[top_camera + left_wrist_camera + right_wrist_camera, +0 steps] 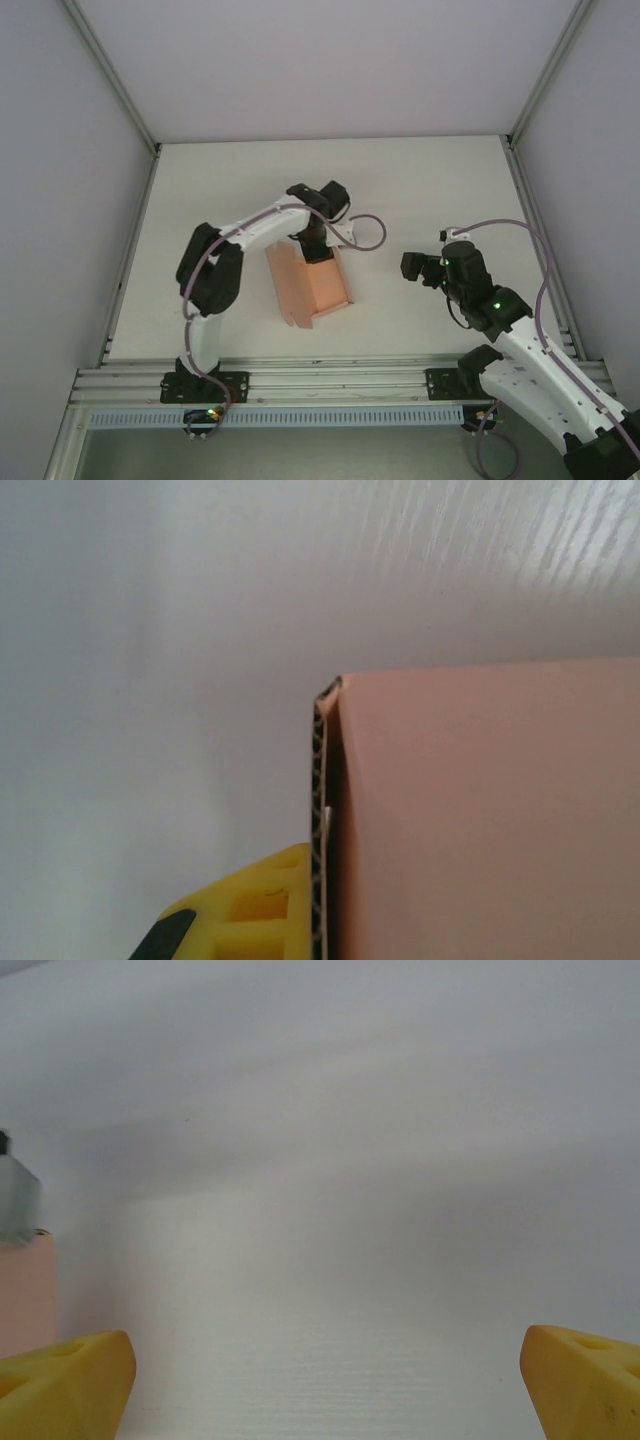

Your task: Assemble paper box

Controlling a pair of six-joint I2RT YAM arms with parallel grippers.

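Between my left fingers [262,905] the box [312,287] wall is pinched; my right fingers [70,1385] stand spread, well apart from it.

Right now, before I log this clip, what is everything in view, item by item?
paper box: one, salmon-pink, some walls raised, middle of the table in front of the left arm.
table: one, white, under everything.
enclosure walls: three, pale grey, at the left, far and right sides.
rail: one, silver, along the table's near edge, carrying both bases.
cables: two, purplish grey, one along each arm.
left arm: one, white and black, bent over the box.
left pincer: one, yellow fingers, shut on the box's far edge.
right arm: one, white and black, right of the box.
right pincer: one, yellow fingers, open over bare table.
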